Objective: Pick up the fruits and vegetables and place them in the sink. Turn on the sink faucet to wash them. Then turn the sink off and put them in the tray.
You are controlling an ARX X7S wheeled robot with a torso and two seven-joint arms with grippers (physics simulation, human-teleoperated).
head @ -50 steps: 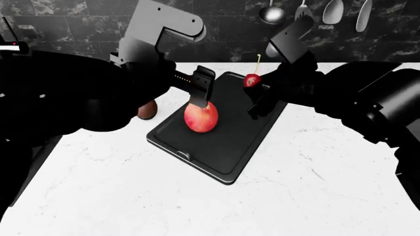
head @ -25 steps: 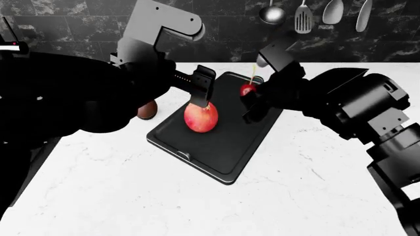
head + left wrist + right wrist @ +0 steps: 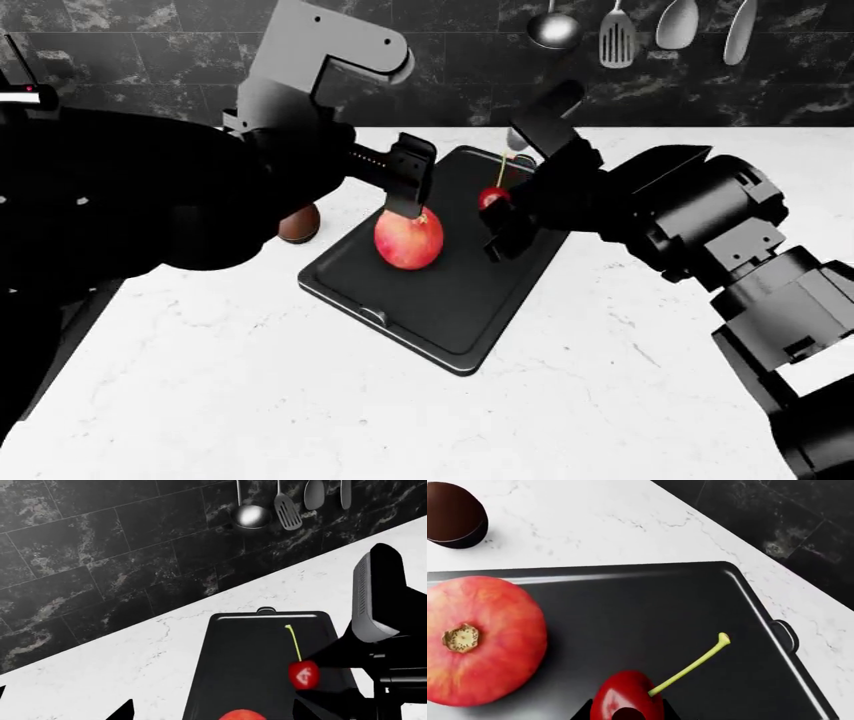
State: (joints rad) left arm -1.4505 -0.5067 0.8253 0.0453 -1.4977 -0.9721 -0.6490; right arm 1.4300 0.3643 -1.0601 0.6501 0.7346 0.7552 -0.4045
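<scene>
Black tray [image 3: 454, 300] lies at an angle on the white marble counter [image 3: 267, 400], one handle notch toward the dark tiled wall [image 3: 100, 545]. Red pomegranate-like fruit [image 3: 408, 238] rests on the tray's left half; in the right wrist view its tan crown faces the camera [image 3: 484, 640]. Left gripper [image 3: 411, 185] hangs right above the fruit, fingers pointing down at its top; contact unclear, and whether the jaws are apart or closed can't be told from these views. Left wrist view only catches the fruit's top edge [image 3: 241, 715] at the frame border.

Right gripper [image 3: 499, 222] is over the tray's right half, clamped on the cherry [image 3: 491, 198]. Cherry body sits between the dark fingertips, green stem [image 3: 690, 666] sticking out toward the wall side. Whether the cherry touches the tray surface or is just above it can't be told. In the left wrist view the cherry [image 3: 304, 674] shows beside the right gripper's dark finger [image 3: 377, 600].

Brown teardrop piece [image 3: 299, 224] stands on the counter just off the tray's left edge, partly hidden by the left arm; clearer in the right wrist view [image 3: 454, 514], apart from the tray rim.

Utensils [image 3: 641, 30] hang on the wall behind.
</scene>
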